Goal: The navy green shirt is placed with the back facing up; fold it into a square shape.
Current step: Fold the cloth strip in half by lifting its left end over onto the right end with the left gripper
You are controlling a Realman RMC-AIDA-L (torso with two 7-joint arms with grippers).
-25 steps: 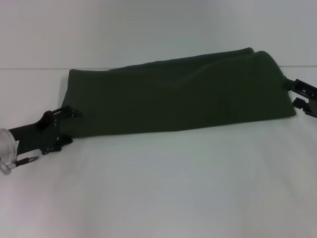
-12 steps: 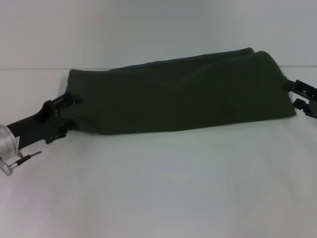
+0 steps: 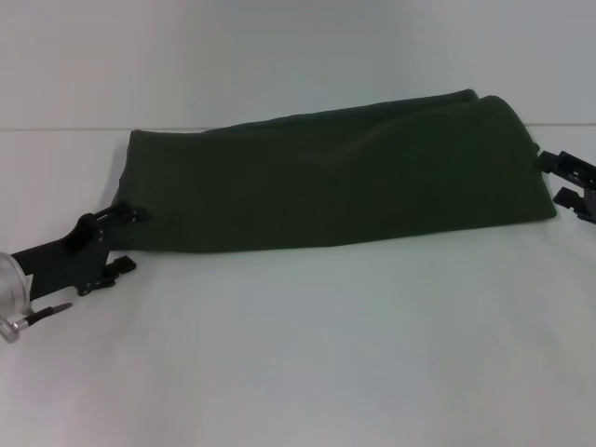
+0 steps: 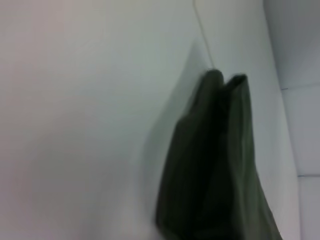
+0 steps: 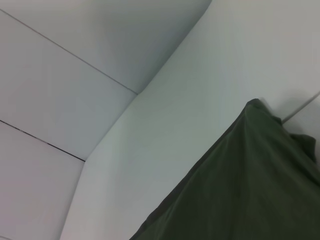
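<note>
The navy green shirt (image 3: 335,182) lies folded into a long band across the white table (image 3: 307,345), plain side up, its right end humped higher than its left. My left gripper (image 3: 128,238) sits at the band's near-left corner, open, its upper finger beside the fabric edge and holding nothing. At the band's right end my right gripper (image 3: 562,179) is open, just off the cloth. The left wrist view looks along the shirt (image 4: 215,175) from its end, showing two stacked folds. In the right wrist view the shirt (image 5: 250,185) fills the lower corner.
White table surface (image 3: 298,372) spreads in front of the shirt. A pale wall (image 3: 279,56) rises behind the table's far edge, some way behind the shirt's back edge. The wall with panel seams (image 5: 65,75) also shows in the right wrist view.
The left gripper stayed by the shirt's left edge, and its fingers still stand apart. The right gripper shifted slightly to the right, off the cloth. The shirt stayed put.
</note>
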